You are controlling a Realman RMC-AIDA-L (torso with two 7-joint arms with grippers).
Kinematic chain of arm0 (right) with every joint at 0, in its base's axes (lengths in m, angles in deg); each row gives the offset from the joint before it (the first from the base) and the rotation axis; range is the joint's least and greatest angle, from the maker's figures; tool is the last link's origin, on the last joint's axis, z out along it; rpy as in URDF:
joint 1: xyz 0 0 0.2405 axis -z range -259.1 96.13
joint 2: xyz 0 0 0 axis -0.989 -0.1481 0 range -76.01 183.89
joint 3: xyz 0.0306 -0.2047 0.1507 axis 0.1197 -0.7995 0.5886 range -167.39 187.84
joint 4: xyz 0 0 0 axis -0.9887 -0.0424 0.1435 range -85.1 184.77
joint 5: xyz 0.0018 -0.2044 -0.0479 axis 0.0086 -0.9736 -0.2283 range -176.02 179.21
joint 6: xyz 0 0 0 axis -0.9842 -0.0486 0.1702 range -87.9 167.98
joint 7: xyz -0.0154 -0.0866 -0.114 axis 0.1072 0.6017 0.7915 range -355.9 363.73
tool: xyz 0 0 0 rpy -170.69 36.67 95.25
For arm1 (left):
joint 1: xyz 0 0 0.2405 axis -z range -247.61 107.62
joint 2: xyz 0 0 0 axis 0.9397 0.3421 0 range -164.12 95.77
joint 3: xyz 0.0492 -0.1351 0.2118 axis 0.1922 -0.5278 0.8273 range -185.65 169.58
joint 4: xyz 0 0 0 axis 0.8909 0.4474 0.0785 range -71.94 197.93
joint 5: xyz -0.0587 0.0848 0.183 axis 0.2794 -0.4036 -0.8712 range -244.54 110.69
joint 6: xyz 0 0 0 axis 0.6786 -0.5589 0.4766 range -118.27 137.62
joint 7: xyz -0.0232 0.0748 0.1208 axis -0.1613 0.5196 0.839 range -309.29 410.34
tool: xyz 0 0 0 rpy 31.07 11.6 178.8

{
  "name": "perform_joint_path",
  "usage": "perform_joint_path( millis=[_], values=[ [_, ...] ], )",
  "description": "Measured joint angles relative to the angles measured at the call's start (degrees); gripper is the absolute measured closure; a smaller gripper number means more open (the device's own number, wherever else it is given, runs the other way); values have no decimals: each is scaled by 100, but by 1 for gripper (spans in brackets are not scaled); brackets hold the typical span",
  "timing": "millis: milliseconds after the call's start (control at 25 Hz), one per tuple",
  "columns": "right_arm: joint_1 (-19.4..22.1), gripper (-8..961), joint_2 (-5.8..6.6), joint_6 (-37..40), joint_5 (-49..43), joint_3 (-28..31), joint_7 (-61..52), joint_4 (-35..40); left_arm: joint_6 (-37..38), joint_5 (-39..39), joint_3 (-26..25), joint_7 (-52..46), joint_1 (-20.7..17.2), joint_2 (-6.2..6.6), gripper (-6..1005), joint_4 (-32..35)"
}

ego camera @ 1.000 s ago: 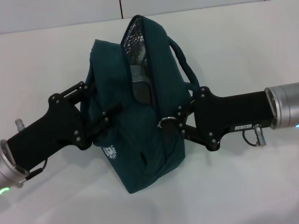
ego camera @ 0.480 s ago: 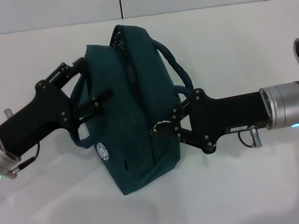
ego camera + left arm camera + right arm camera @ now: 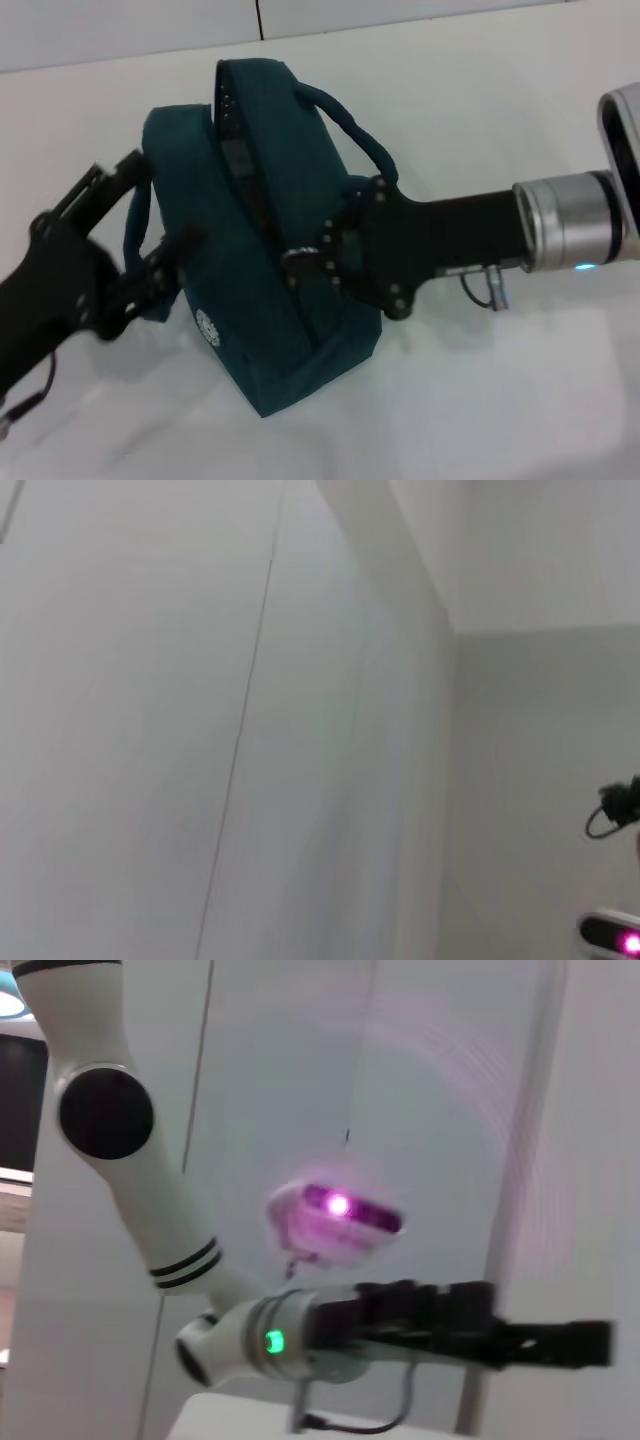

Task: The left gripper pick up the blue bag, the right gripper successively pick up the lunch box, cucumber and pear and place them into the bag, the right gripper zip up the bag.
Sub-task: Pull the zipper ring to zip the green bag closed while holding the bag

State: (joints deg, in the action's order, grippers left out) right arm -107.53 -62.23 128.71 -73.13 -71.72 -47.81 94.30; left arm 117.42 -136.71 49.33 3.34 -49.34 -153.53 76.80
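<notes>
The blue bag (image 3: 275, 215) stands tilted on the white table, its zip line (image 3: 238, 130) running up to the top. My left gripper (image 3: 165, 202) is at the bag's left side, open above the bag where the side handle (image 3: 133, 222) loops. From the right, my right gripper (image 3: 303, 258) reaches in and is shut on the metal ring pull (image 3: 293, 256) of the zipper, about halfway down the bag's front. The other rolled handle (image 3: 350, 130) arches over the right gripper. The cucumber and pear are out of view; a grey piece of what is packed inside shows through the bag's opening. The right wrist view shows the left gripper (image 3: 560, 1345) from the side.
The white table (image 3: 500, 400) surrounds the bag, with its far edge against a pale wall (image 3: 120, 30). The right arm's silver wrist (image 3: 560, 220) shows a blue light. The left wrist view shows pale wall panels (image 3: 200, 730) and, at the lower right edge, a dark arm part with a magenta light.
The bag and both grippers have shifted left. The right gripper has drawn the ring pull along the zip, and the silver-lined opening seen a second ago is now narrower.
</notes>
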Motion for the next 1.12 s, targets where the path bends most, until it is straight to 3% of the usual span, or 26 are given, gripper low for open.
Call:
perform_joint_path(
  millis=[240, 560, 1120],
  values=[
    [35, 936, -5, -543, 925, -704, 922, -4, 35, -30, -4, 141, -624, -4, 122, -1],
    [4, 935, -1, -1428, 2208, -2052, 2408, 67, -357, 2, -29, 131, -890, -26, 123, -73],
    [149, 935, -1, -1544, 2668, -2414, 2864, 77, -700, 227, -7, 140, -984, -39, 125, -150]
  ],
)
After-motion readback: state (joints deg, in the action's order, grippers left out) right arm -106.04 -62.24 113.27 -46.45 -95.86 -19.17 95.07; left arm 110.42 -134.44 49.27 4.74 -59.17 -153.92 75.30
